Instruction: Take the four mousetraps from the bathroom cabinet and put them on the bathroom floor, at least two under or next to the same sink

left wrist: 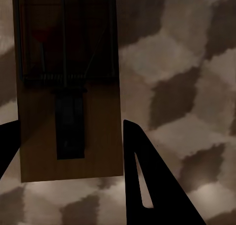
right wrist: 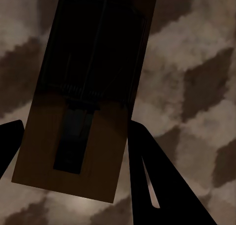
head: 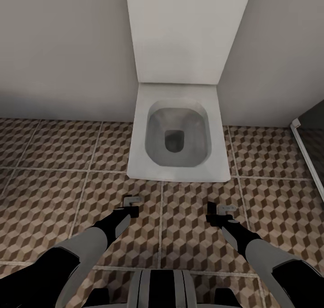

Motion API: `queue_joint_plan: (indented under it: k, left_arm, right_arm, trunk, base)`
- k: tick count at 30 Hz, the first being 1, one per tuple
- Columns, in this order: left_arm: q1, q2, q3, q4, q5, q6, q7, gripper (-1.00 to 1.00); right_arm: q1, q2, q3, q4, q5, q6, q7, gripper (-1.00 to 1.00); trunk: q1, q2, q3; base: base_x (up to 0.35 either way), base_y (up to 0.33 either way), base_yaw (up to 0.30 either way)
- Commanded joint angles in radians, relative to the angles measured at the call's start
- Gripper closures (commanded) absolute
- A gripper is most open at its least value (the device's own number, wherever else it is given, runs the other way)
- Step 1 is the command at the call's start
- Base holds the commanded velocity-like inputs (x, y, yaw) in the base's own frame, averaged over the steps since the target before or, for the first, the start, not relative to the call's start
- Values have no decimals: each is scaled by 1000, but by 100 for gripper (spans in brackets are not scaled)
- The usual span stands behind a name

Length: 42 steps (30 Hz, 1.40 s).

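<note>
Both claws carry a trap. Seen from its wrist camera, the left gripper (left wrist: 71,161) has its two dark fingers (left wrist: 147,180) closed on the sides of a mousetrap (left wrist: 69,92), a tan board whose long axis runs straight out along the fingers, with the spring coil across its middle and the wire bail at the far end. The right gripper (right wrist: 73,171) is likewise clamped on a second mousetrap (right wrist: 83,97), whose long axis is tipped off the finger line, its far end swinging toward 1 o'clock in that picture; this board is in deep shadow.

From the head camera, the left gripper (head: 130,207) sits at about 7 o'clock from the white toilet (head: 178,137), and the right gripper (head: 215,214) at about 5 o'clock from it. Each forearm reaches forward and slightly inward from the lower corners, wrists low over the bathroom floor (head: 54,164). Small pale shapes on the grippers are metal brackets; whether the boards touch the cube-patterned tiles cannot be told. Grey walls rise behind the toilet.
</note>
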Motion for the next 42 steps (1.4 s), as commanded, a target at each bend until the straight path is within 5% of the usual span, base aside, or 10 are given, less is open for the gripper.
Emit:
queue_joint_plan:
  k: [1,12,13,42]
  left_arm:
    - [0,0,-9,-2,6,6,9,100]
    - [0,0,-9,-2,6,6,18,100]
    - [0,0,-9,-2,6,6,18,100]
    - [0,-2,-9,-2,7,7,19,100]
  right_arm:
    - [0,-1,8,-2,-13,4,-3,100]
    - [0,-1,8,-2,-12,4,-3,100]
    - [0,-1,8,-2,-12,4,-3,-100]
    - [0,-1,8,-2,-13,2,-3,-100]
  trunk:
    - [0,0,0]
    - [0,0,0]
    - [0,0,0]
    - [0,0,0]
  base:
    - [0,0,0]
    - [0,0,0]
    - [0,0,0]
    - [0,0,0]
